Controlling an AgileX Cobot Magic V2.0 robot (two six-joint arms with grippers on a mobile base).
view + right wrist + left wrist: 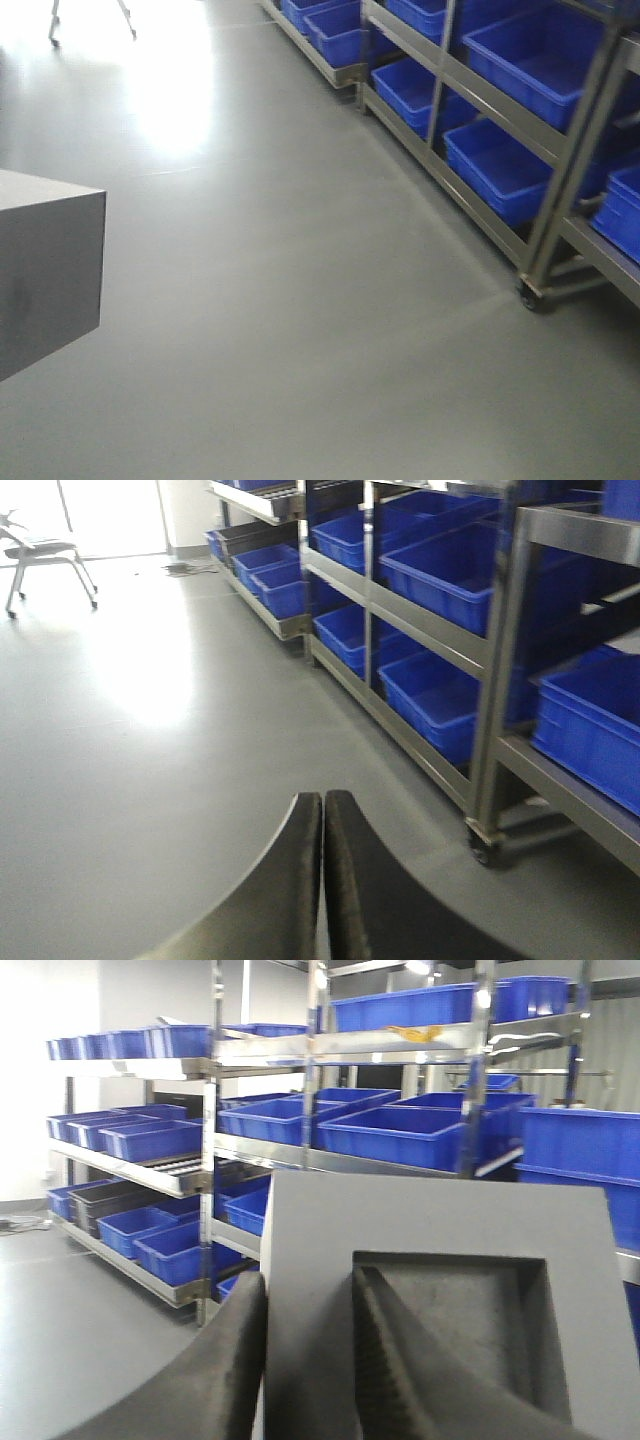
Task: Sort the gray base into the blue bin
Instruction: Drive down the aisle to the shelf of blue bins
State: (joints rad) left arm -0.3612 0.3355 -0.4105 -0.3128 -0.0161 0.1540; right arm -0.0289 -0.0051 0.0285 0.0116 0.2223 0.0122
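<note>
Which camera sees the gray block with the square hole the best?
The left wrist view: the gray base is up close at its lower right, with its square hole facing the camera. The front-facing view catches only plain gray sides at its left edge. The right wrist view shows none of it.

The gray base (pixel 430 1230) in my left gripper (pixel 308 1285) looks matt and faintly grainy, like dense foam. My fingers (pixel 215 1370) are dull black, and one has a ribbed inner face. The crates (pixel 400 1135) are smooth blue plastic with a mild sheen, the racks (pixel 212 1110) bright bare metal, and the floor (pixel 150 730) smooth gray, glossy enough to glare.
</note>
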